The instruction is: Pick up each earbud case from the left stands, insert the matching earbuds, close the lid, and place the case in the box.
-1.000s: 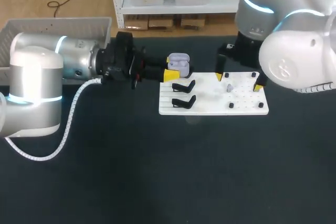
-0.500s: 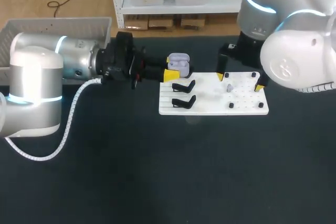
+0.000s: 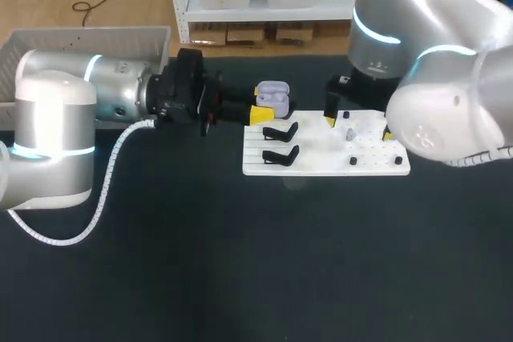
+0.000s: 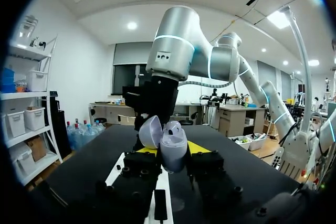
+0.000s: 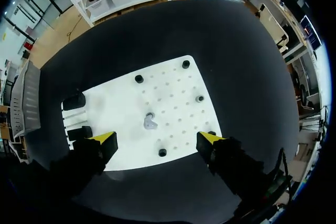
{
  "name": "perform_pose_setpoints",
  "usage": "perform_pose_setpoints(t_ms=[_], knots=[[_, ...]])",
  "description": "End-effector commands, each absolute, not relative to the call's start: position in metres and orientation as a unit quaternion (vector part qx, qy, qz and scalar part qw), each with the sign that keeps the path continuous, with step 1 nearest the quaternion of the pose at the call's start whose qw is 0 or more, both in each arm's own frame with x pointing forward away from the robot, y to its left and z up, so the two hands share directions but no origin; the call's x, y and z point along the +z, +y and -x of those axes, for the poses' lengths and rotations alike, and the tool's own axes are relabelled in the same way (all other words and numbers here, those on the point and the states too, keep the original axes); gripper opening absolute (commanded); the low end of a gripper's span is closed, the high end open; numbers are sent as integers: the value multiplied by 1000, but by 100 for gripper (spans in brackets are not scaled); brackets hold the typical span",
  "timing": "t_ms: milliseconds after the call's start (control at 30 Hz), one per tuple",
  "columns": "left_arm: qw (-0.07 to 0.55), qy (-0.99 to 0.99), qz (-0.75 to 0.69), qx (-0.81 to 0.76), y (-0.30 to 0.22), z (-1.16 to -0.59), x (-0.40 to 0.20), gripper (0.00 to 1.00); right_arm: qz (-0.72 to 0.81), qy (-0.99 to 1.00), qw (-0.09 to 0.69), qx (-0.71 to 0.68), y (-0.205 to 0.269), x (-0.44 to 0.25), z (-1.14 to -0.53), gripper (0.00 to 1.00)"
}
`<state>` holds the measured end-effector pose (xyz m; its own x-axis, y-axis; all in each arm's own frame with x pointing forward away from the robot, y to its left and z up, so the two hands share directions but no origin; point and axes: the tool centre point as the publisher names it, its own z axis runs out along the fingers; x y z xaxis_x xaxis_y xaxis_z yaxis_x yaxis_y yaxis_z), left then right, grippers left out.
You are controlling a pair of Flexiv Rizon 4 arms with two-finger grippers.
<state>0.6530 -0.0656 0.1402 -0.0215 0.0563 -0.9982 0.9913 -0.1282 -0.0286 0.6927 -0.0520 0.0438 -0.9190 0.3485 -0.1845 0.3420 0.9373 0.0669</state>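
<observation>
Our right tool point(image 3: 357, 128) shifted left, open over white pegboard point(image 3: 377, 164); lilac earbud case point(image 3: 272, 95), lid up, clamped in our level left tool point(image 3: 260, 104).

Open earbud case point(image 4: 174, 141) in end effector point(image 4: 171, 150)

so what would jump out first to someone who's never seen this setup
The open lilac case stands out first, clamped in the left gripper near the far left corner of the white board. Next comes the right gripper, hanging open above a small grey earbud that lies on the board's right half.
</observation>
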Motion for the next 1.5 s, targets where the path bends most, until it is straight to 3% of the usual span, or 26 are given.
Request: perform_pose_setpoints(t_ms=[33,67,300,867,1500], knots=[[445,486,-539,-524,-66,-654,140,0,-187,976,107,21,-51,35,-695,100],[445,486,-539,-524,-66,-654,140,0,-189,976,106,23,-51,35,-695,97],[445,486,-539,-524,-66,-654,140,0,-210,972,96,33,-53,26,-704,50],[445,486,-539,-524,-66,-654,140,0,-208,970,121,30,-48,19,-715,36],[445,486,-539,-524,-66,-654,140,0,-207,969,134,20,-47,13,-710,31]])
